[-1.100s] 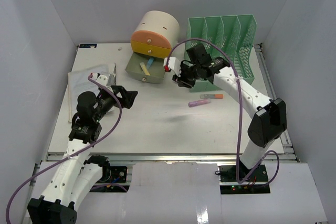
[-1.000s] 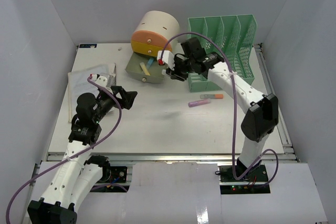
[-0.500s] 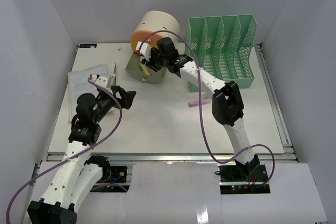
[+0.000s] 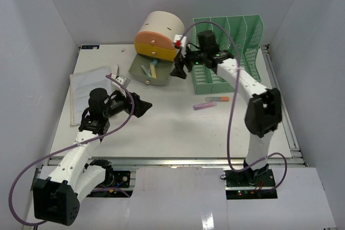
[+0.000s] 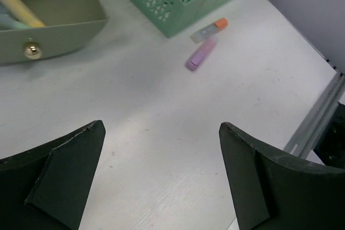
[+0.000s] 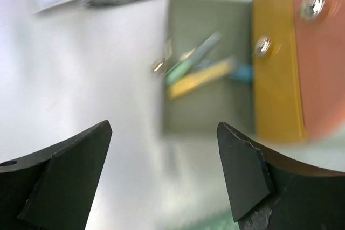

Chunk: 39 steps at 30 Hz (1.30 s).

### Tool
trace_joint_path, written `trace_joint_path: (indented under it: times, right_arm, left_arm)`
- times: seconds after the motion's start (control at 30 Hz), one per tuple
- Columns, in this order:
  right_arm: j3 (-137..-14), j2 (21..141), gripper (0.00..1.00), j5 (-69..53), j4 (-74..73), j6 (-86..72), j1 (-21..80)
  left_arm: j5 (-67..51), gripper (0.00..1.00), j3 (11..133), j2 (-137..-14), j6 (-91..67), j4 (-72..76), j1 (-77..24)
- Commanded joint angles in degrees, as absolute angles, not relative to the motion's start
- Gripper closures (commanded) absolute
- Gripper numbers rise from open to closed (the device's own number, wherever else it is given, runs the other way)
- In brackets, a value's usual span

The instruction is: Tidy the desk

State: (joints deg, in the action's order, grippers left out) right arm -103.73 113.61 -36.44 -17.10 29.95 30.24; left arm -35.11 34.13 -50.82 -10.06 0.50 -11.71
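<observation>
Desk (image 4: 161, 127) fills the floor of a small booth and is closed on three sides by plain pale grey walls (image 4: 48, 20). Its top is white, flat and matte, with faint scratches visible in the left wrist view. A metal rail (image 4: 172, 160) runs along its near edge, where both arms are bolted.

At the far middle stands a small drawer unit (image 4: 160, 29) with a rounded cream top and smooth orange and pink fronts. Its lowest drawer (image 4: 146, 74), olive and box-shaped with a small brass knob (image 5: 32, 50), is pulled out. Inside it lie a yellow pen (image 6: 202, 78) and a bluish one, both blurred in the right wrist view. At the far right is a green rack (image 4: 232, 39) of perforated plastic with several upright compartments. Just in front of it, a purple marker (image 4: 204, 105) and a clear marker with an orange cap (image 4: 217, 99) lie flat, just beside each other. A stack of white papers (image 4: 86, 87) lies at the left edge.

The left gripper (image 4: 143, 106) hangs above the middle of the desk, its black jaws wide apart and holding nothing. The right gripper (image 4: 178, 70) is beside the pulled-out drawer, its jaws also spread and empty.
</observation>
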Motion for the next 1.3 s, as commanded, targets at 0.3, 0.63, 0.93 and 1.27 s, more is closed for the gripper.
trace_joint_path:
  times: [0.3,0.63,0.93,1.27]
  right_arm:
    - [-58.0,76.6,0.18,-69.4,-32.1,43.1,-1.7]
    - [-56.1,76.5,0.18,-71.2,-32.8,41.6,-13.2]
    - [-53.8,69.7,0.18,-65.8,-27.9,39.8,-13.3]
    - [-53.6,67.9,0.18,-65.7,-27.6,39.9,-13.3]
  left_arm:
    - [-40.1,0.03,43.1,-73.5,-1.3,10.1,-34.8]
    - [-31.1,0.06,65.7,-99.5,11.0,6.0,-43.9]
    - [-24.7,0.08,78.8,-114.2,16.8,3.0,-46.9]
    - [-23.5,0.12,85.4,-122.5,20.0,1.8,-47.0]
